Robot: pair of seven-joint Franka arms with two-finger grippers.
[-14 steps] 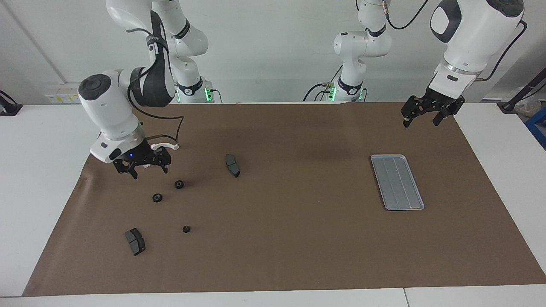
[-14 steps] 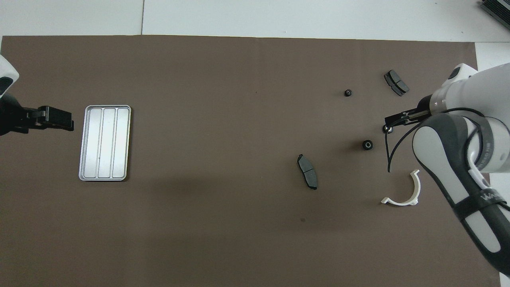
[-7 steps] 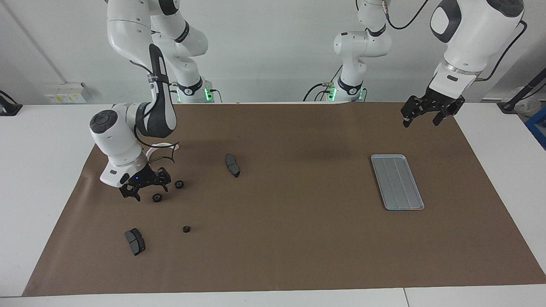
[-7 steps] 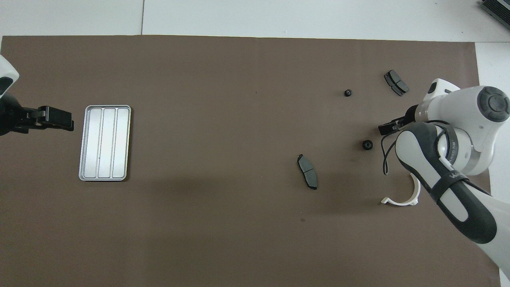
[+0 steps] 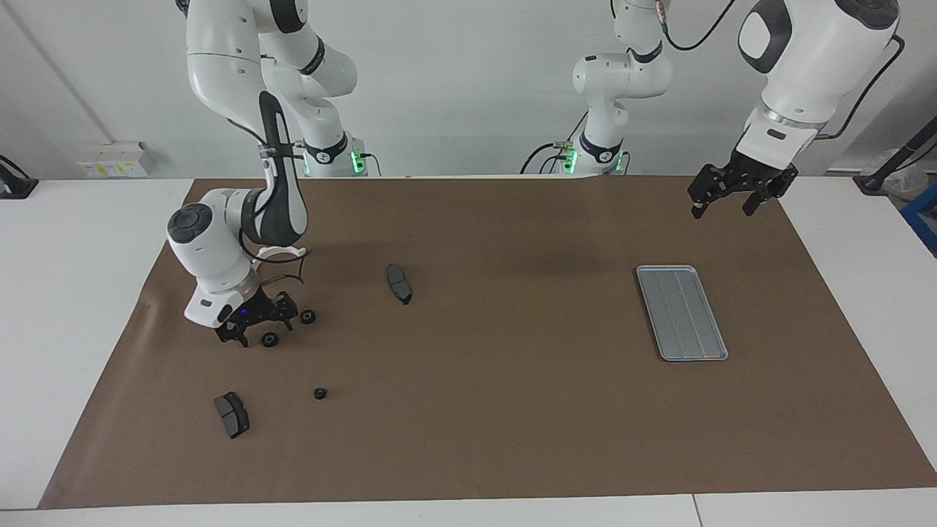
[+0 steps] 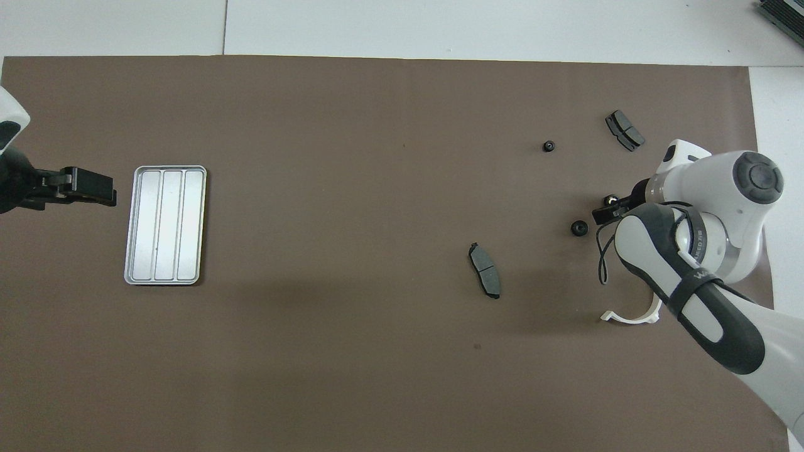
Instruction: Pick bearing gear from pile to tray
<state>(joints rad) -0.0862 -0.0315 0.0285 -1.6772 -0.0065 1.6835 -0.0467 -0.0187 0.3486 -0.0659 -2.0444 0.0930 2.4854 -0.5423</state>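
Observation:
The pile lies at the right arm's end of the brown mat: three small black round pieces [image 5: 269, 339] [image 5: 308, 317] [image 5: 319, 393], two dark grey curved pads [image 5: 399, 283] [image 5: 232, 414] and a white half-ring [image 5: 282, 251], partly hidden by the right arm. My right gripper [image 5: 263, 331] is open and low at the mat, its fingers on either side of one round piece [image 6: 608, 200]; another round piece [image 6: 579, 228] lies beside it. The silver tray [image 5: 681, 312] [image 6: 165, 225] is empty at the left arm's end. My left gripper [image 5: 723, 205] is open and waits in the air beside the tray.
The third round piece [image 6: 548, 146] and one pad [image 6: 624, 130] lie farther from the robots than the right gripper. The other pad [image 6: 484, 279] lies toward the mat's middle. The white half-ring [image 6: 631, 316] lies under the right arm. White table surrounds the mat.
My right gripper has come down and moved to the round piece, ending low with its fingers around it. The left arm has not moved.

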